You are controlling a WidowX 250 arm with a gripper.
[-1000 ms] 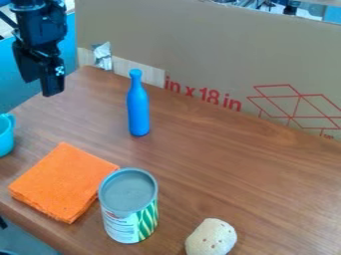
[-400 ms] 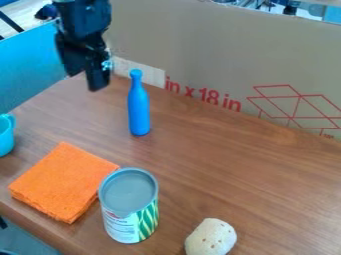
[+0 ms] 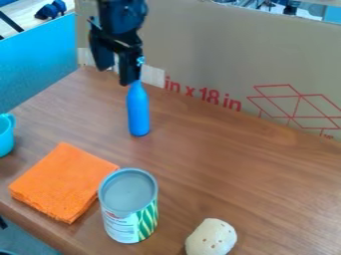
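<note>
The black gripper (image 3: 115, 74) hangs at the upper left over the table's back edge, open, with a gap between its two fingers and nothing held. Its right finger overlaps the top of a blue bottle (image 3: 138, 112), hiding the cap; whether they touch I cannot tell. The bottle stands upright on the brown wooden table (image 3: 226, 164). Toward the front left lies a folded orange cloth (image 3: 63, 182), and beside its right corner stands a closed can (image 3: 128, 206) with a green and white label. A pale, spotted, rounded object (image 3: 211, 238) rests at the front edge of the view.
A light-blue cup (image 3: 5, 133) stands at the left edge of the view. Behind the table rises a cardboard wall (image 3: 220, 55) with red print, and a blue panel (image 3: 40, 62) borders the back left.
From the upper left, the arm and gripper have moved right, ending in front of the bottle's top. The bottle, cloth, can and pale object have stayed in place.
</note>
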